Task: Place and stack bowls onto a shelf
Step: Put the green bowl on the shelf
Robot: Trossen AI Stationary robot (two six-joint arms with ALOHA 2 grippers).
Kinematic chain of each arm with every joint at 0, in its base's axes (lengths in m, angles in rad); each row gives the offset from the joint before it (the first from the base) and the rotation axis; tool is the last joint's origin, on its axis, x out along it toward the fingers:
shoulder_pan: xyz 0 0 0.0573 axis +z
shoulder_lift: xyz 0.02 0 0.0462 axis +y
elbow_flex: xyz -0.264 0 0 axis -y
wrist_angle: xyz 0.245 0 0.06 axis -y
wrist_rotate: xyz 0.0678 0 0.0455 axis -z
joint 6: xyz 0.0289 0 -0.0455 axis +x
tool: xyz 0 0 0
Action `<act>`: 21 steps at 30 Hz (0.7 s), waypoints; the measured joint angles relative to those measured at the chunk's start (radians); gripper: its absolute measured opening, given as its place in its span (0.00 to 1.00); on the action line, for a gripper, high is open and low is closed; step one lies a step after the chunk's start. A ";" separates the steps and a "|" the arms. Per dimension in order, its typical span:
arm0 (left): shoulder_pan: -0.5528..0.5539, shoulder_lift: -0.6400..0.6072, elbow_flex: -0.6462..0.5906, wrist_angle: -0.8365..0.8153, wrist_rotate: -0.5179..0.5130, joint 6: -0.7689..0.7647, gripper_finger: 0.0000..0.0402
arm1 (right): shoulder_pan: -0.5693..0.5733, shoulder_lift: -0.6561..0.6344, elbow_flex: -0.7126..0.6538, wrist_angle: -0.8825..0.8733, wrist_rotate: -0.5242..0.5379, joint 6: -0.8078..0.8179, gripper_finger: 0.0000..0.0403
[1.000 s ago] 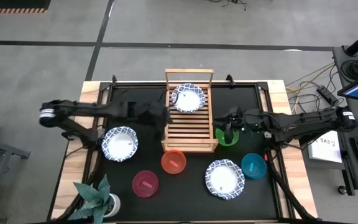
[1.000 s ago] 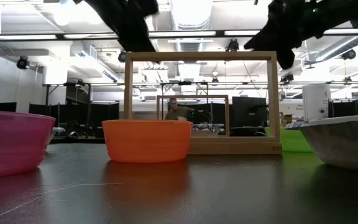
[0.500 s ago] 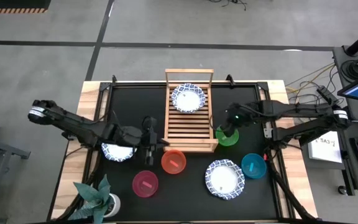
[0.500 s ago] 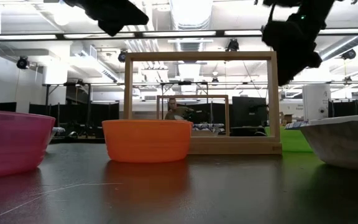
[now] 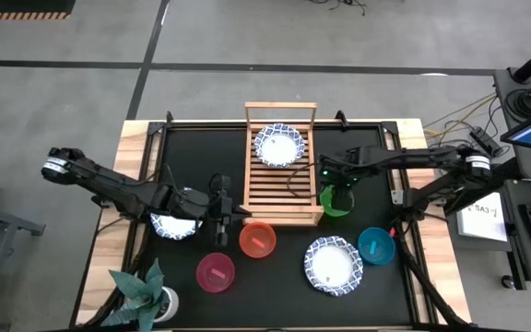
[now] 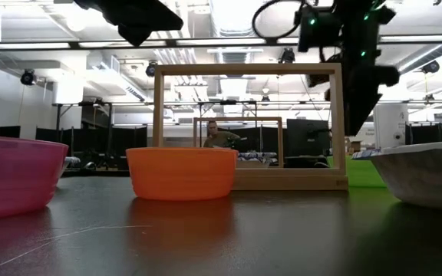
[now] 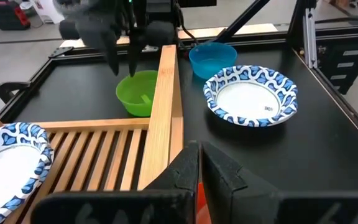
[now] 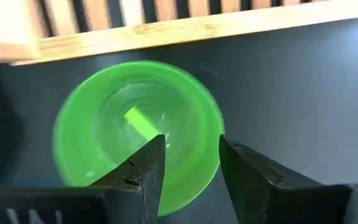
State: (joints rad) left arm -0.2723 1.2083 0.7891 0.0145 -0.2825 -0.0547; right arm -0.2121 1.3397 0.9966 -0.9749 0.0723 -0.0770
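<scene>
The wooden shelf (image 5: 280, 189) holds one blue-rimmed bowl (image 5: 278, 145) at its far end. A second patterned bowl (image 5: 175, 224) lies partly under my left arm; a third (image 5: 333, 265) sits near the front. The green bowl (image 5: 336, 203) rests on the mat by the shelf's right near corner. My right gripper (image 8: 191, 163) hangs open just above it, pointing down, one finger over the inside and one outside the rim (image 8: 213, 146). My left gripper (image 5: 233, 210) is shut, level, beside the shelf's left near corner. Orange-red (image 5: 257, 240), magenta (image 5: 216, 272) and teal (image 5: 376, 245) bowls stand on the mat.
A potted plant (image 5: 146, 290) stands at the table's near-left corner. The shelf's tall frame rail (image 6: 248, 73) rises at its far end. Cables and a monitor lie off the table's right side. Bare mat shows between the patterned bowl on the left and the far edge.
My left gripper drew back from over the shelf's left side toward the near edge, then stayed still. My right arm's forearm swung toward the far edge, and its gripper tipped to point straight down over the green bowl. No bowl has moved.
</scene>
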 joint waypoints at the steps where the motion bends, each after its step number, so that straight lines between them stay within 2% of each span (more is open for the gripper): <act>1: -0.002 0.000 0.000 -0.002 0.000 0.000 0.00 | -0.002 0.015 0.000 0.008 0.013 -0.016 0.36; 7: -0.004 0.000 0.000 -0.005 0.000 0.000 0.00 | -0.033 0.085 -0.001 0.028 0.025 -0.074 0.39; 14: -0.004 0.000 -0.007 -0.008 0.000 0.000 0.00 | -0.096 0.085 -0.026 0.083 0.022 -0.099 0.39; 21: -0.004 0.000 -0.013 -0.007 0.001 -0.007 0.00 | -0.140 0.080 -0.093 0.179 -0.054 -0.107 0.38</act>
State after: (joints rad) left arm -0.2764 1.2083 0.7757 0.0074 -0.2819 -0.0620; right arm -0.3525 1.4197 0.9036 -0.7963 0.0183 -0.1837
